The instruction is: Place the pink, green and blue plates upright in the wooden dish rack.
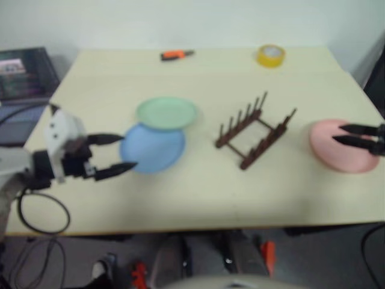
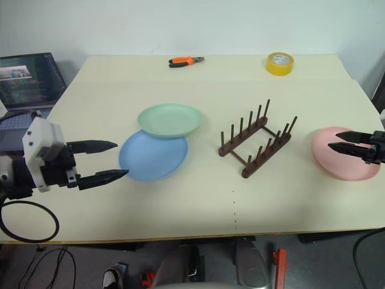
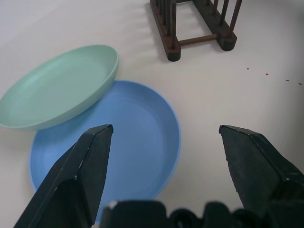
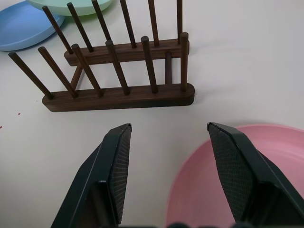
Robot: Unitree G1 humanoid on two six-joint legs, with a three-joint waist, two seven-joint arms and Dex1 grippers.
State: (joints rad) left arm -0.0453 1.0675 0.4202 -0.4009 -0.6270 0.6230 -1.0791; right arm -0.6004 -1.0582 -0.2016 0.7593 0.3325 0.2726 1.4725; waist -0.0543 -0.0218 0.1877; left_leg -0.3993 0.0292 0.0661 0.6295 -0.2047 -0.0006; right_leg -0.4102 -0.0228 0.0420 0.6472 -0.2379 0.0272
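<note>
My left gripper (image 2: 108, 160) hangs with its fingers spread wide and empty, just beside the near-left rim of the blue plate (image 2: 153, 156). That plate lies flat, light blue and shallow, and the mint green plate (image 2: 169, 120) overlaps its far edge, tilted on it. My right gripper (image 2: 344, 141) is also parted and empty, over the salmon pink plate (image 2: 340, 160), which lies flat at the table's (image 2: 198, 205) right side. Between the plates stands the dark wooden dish rack (image 2: 257, 146), its pegs upright and holding nothing.

Green plate (image 2: 169, 120) hides part of blue plate (image 2: 153, 155)
</note>
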